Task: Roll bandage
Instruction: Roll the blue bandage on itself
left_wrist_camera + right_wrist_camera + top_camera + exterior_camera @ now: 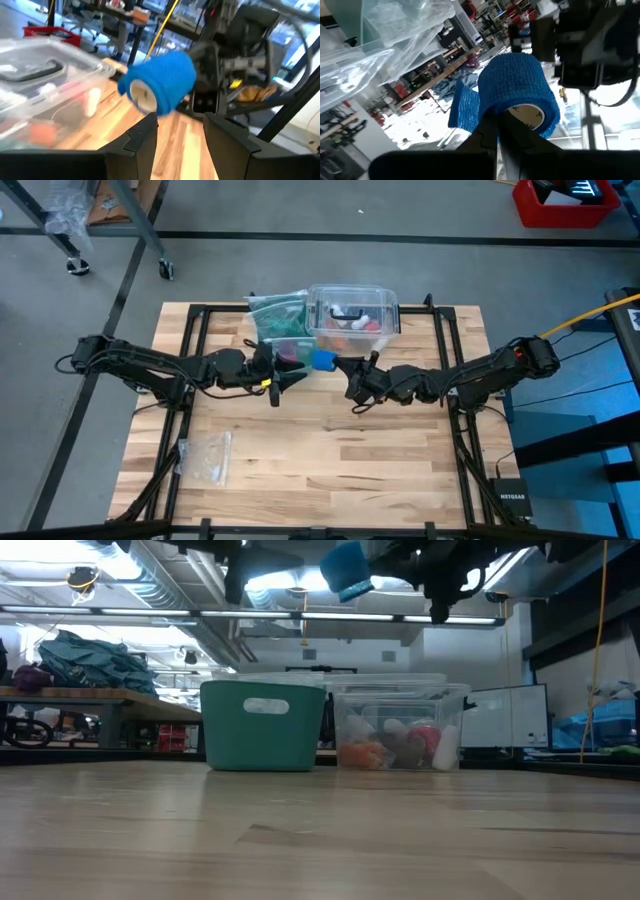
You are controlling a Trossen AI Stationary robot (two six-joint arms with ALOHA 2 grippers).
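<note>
The bandage point(323, 360) is a bright blue roll on a pale core, held high above the table between both arms; it also shows in the low view point(345, 568). A short loose tail point(462, 107) hangs off its side. My right gripper point(501, 131) is shut on the roll, coming from the table's right. My left gripper point(180, 132) is open and empty, its fingers just short of the roll point(160, 82) on the roll's left side. My right gripper holds the roll by its end rim point(506, 111), next to the pale core's opening point(526, 114). The fingers come roughly level from the table's right. Whether one finger sits inside the core I cannot tell. The roll is lifted clear of the table.
A clear plastic box point(352, 315) with small items and a teal bin point(262, 725) with a green bag point(280, 315) stand at the far middle. A clear zip bag point(205, 455) lies near the left front. The wooden tabletop point(330, 470) lies below the grippers.
</note>
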